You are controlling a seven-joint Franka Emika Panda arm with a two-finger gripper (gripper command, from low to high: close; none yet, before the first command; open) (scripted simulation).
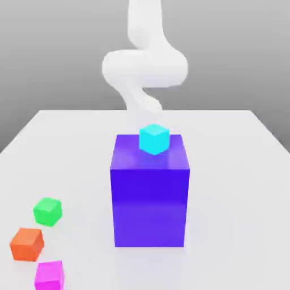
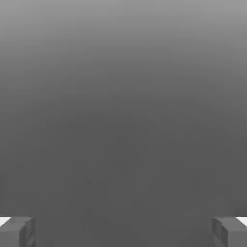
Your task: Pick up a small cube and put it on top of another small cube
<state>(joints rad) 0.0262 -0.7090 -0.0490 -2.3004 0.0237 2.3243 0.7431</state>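
Exterior view facing arm, slightly from above.

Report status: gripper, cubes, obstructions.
Gripper open, nothing between the fingers. Magenta cube on table beside orange cube, not stacked. Big blue-violet block stands mid-table, cyan cube at its top.

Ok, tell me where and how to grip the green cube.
Likely best: come from above and pinch two opposite upright side faces of the green cube. It sits flat on the table, its top uncovered, with space between it and the orange cube.
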